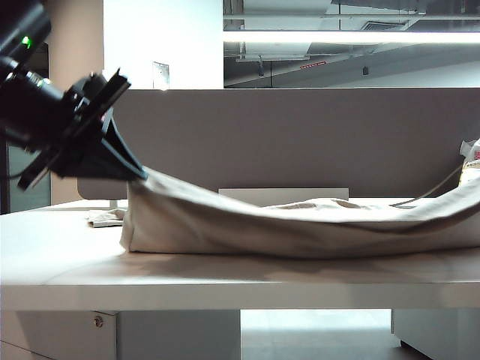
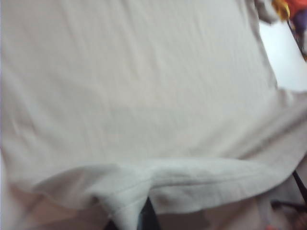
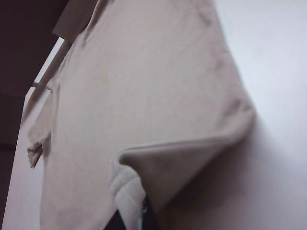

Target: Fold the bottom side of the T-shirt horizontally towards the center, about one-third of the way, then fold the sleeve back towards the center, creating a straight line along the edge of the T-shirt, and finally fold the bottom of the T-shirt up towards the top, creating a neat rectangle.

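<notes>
The beige T-shirt (image 1: 300,225) lies across the white table (image 1: 225,281), its near side lifted at both ends and sagging in the middle. My left gripper (image 1: 140,172) hangs above the table's left part, shut on the shirt's stitched bottom hem (image 2: 206,175). In the left wrist view the left gripper (image 2: 136,221) pinches a fold of that hem. My right gripper (image 3: 136,218) is shut on the thick hem band (image 3: 122,187), the cloth (image 3: 144,86) stretching away from it. It is out of frame in the exterior view. A sleeve (image 3: 36,151) sticks out at the far side.
A grey partition (image 1: 300,135) stands behind the table. A yellow-and-white item (image 1: 471,161) and a cable (image 1: 435,189) sit at the far right, a small pale cloth (image 1: 105,217) at the left. Colourful objects (image 2: 288,12) lie past the shirt. Bare tabletop (image 3: 278,96) shows beside the shirt.
</notes>
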Available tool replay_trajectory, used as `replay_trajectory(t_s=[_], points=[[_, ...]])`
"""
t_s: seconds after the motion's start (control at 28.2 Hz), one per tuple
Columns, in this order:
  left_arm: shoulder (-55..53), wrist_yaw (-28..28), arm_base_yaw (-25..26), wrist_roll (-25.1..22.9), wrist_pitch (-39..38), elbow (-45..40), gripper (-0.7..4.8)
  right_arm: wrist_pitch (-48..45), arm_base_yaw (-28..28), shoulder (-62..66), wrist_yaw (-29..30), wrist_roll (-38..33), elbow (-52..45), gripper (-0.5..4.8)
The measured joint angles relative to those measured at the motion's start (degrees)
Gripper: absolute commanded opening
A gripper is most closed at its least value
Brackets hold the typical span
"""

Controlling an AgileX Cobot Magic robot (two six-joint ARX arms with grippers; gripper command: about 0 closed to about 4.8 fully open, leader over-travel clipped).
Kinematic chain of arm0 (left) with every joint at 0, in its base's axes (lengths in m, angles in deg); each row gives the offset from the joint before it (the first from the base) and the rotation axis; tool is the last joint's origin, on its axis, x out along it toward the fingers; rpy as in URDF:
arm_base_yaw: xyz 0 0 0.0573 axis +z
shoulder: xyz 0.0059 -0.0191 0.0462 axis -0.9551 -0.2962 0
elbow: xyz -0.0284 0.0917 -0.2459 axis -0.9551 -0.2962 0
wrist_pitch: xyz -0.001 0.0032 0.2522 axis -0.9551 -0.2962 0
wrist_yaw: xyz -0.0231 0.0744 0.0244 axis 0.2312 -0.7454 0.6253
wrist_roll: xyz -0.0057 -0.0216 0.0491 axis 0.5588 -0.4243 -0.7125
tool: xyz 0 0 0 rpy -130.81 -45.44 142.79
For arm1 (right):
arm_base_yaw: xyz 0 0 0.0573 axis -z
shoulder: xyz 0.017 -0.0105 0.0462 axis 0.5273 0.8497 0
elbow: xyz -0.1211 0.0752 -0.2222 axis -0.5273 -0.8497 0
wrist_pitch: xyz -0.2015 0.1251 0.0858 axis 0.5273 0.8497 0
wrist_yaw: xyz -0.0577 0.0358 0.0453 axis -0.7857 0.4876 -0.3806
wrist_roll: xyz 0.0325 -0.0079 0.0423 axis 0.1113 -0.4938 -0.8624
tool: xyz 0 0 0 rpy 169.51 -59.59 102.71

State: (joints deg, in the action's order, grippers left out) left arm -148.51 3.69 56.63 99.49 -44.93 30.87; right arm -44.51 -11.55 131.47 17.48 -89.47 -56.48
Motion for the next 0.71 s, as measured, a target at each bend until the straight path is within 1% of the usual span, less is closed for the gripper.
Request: replay_trajectory(t_s=[0.28,0.57,0.71], points=[[-4.48,-1.09,2.49,-0.61,-1.11,7.02,-0.06,0.55,-3.02,8.57,-0.37,-0.20,7.15,-0.04],[-12.22,-1.92,3.56,-2.71,-1.88,13.07,-0.06,0.57,-3.15,13.46,-0.50,-0.20,13.16,-0.04],[-14.64,-2.49,3.56,-2.97,-1.92,14.82,-0.06,0.57,-3.17,15.30,-0.50,-0.22,16.37,-0.04]])
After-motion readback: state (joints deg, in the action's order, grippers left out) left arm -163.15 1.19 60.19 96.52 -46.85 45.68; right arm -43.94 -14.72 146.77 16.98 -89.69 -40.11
